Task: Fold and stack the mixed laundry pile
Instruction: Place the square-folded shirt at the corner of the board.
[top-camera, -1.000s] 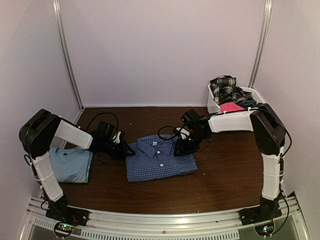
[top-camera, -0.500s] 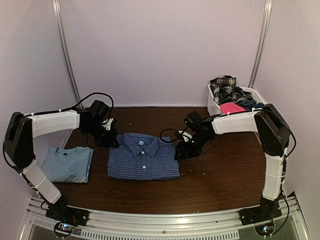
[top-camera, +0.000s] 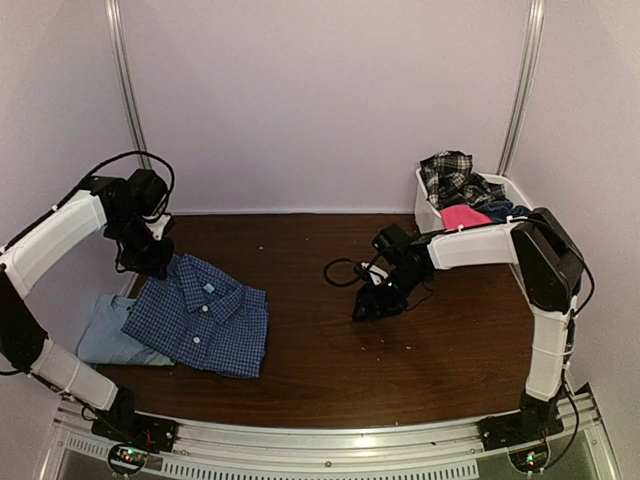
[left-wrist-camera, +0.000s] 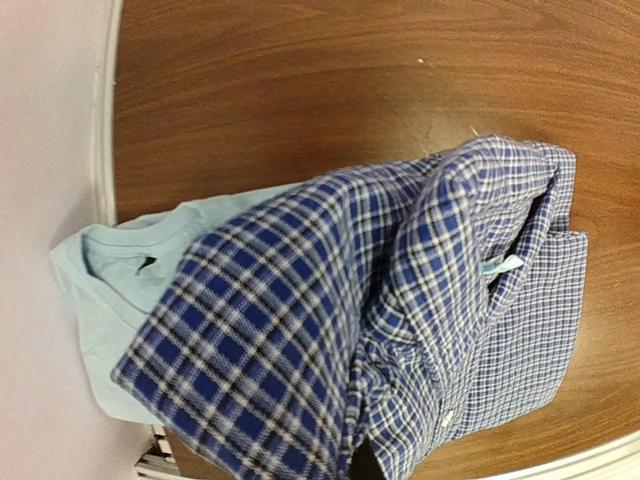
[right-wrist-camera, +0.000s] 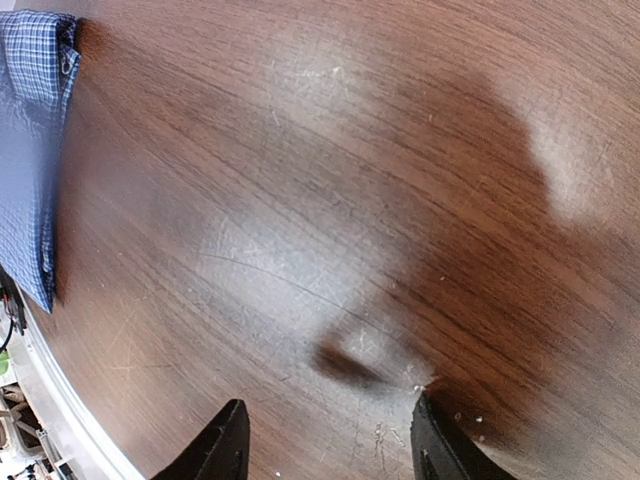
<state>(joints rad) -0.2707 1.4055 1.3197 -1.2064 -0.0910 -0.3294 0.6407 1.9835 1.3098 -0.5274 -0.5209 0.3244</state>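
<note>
At the tabletop's (top-camera: 330, 375) left edge | left end effector (top-camera: 150, 262) clamped tight on folded blue check shirt (top-camera: 200, 315), lying half over light blue T-shirt (top-camera: 98, 338) | right end effector (right-wrist-camera: 330, 445) jaws apart, empty, mid-tabletop | step: stacking | next: square shirt onto T-shirt, release.

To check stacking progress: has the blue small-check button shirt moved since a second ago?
Yes. The blue small-check button shirt moved left, away from the white plastic basket, and now partly covers the light blue T-shirt.

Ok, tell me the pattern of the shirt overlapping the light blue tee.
Blue small-check shirt, best in the left wrist view.
</note>
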